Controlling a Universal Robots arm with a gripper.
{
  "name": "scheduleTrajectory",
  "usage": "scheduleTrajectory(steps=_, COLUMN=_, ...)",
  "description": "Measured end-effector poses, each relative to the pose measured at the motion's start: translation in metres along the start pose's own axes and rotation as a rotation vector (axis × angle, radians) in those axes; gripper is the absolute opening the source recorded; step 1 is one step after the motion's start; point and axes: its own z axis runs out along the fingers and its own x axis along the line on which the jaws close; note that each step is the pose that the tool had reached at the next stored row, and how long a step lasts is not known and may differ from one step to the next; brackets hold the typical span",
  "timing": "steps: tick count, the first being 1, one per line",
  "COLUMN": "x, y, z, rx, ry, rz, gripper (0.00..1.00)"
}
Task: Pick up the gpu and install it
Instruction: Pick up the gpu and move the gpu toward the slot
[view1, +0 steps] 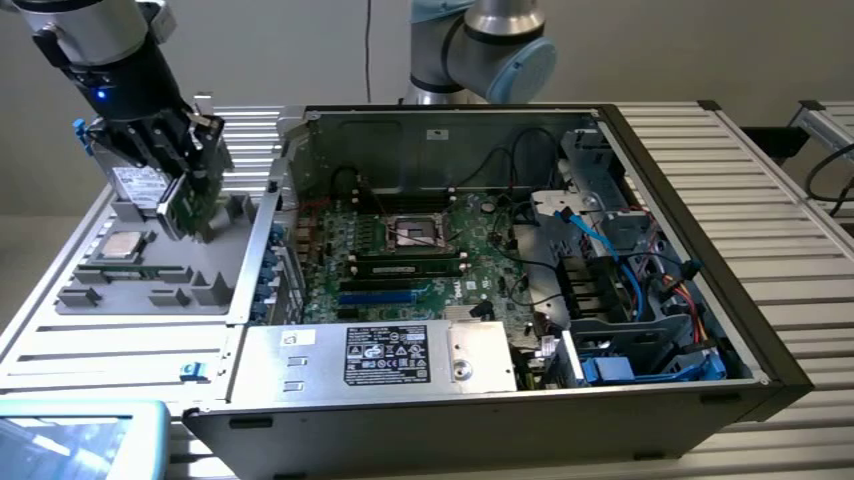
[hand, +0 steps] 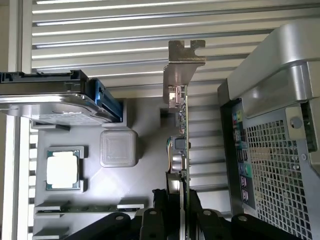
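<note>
Silver metal slats make up the table (view1: 761, 150), with a pale wall (view1: 294, 50) behind it. A grey tray (view1: 80, 300) sits on the table, just beside an open computer case (view1: 441, 430). The gripper (view1: 187, 185) hangs over the tray. Its 2 black fingers (hand: 202, 215) pinch the gpu (view1: 187, 212), which stands on edge above the tray. 1 square chip (view1: 123, 243) lies in the tray.

A grey tray (view1: 147, 285) holding a processor chip (view1: 123, 244) sits beside the open computer case (view1: 727, 250).
</note>
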Motion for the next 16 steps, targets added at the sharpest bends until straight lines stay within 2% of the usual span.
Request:
scheduleTrajectory(steps=6, x=-0.002, y=0.0027, z=-0.027, rx=0.0, ry=0.0014, rz=0.0, gripper=0.29)
scheduleTrajectory(steps=12, x=-0.017, y=0.004, z=-0.054, rx=-0.0002, ry=0.0054, rz=0.001, gripper=0.29)
scheduleTrajectory(steps=16, x=-0.027, y=0.0051, z=-0.0723, rx=-0.0003, ry=0.0109, rz=0.002, gripper=0.29)
